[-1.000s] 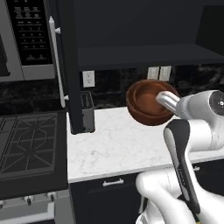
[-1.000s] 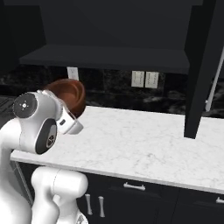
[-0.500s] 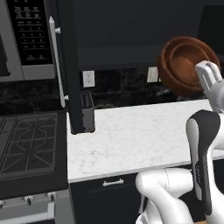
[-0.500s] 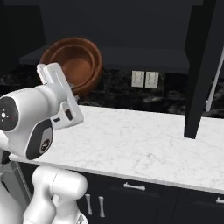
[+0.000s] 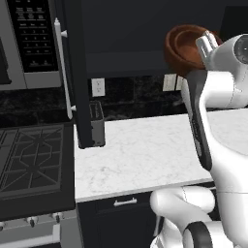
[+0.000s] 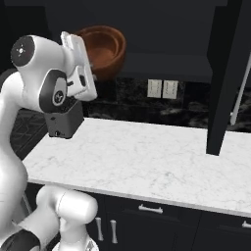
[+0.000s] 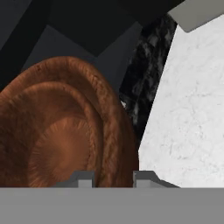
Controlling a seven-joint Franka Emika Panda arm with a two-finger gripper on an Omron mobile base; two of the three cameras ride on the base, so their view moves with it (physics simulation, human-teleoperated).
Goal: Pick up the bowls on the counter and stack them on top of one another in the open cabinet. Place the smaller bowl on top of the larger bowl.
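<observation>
White marble-look counter [image 5: 145, 150] runs under a dark backsplash, with the open cabinet [image 6: 162, 29] and its dark shelf above it. Up at shelf height, the gripper [image 7: 113, 178] holds the larger bowl [image 5: 186, 48] by its rim: in the hand view the thick rim passes between the two finger tips [image 7: 83, 178], one inside the bowl and one outside, so the jaws stand narrow, closed on the wood. That bowl is tipped steeply, its lighter orange-brown inside facing out toward the base cameras, away from the cabinet. Both base views put it high above the counter, in front of the shelf's edge; whether it touches the shelf I cannot tell. Inside it a second rim shows as a concentric ring, but whether that is the smaller bowl cannot be told.

Below, two white wall outlets [image 6: 163, 88] sit on the black speckled backsplash. Farther left in the left base view, the cabinet door [image 5: 80, 72] hangs open with its long silver bar handle [image 5: 62, 68], and a dark toaster [image 5: 97, 123] stands on the counter at the door's foot. Beyond it lie the black gas stovetop [image 5: 31, 162] and the steel microwave [image 5: 24, 43] above
</observation>
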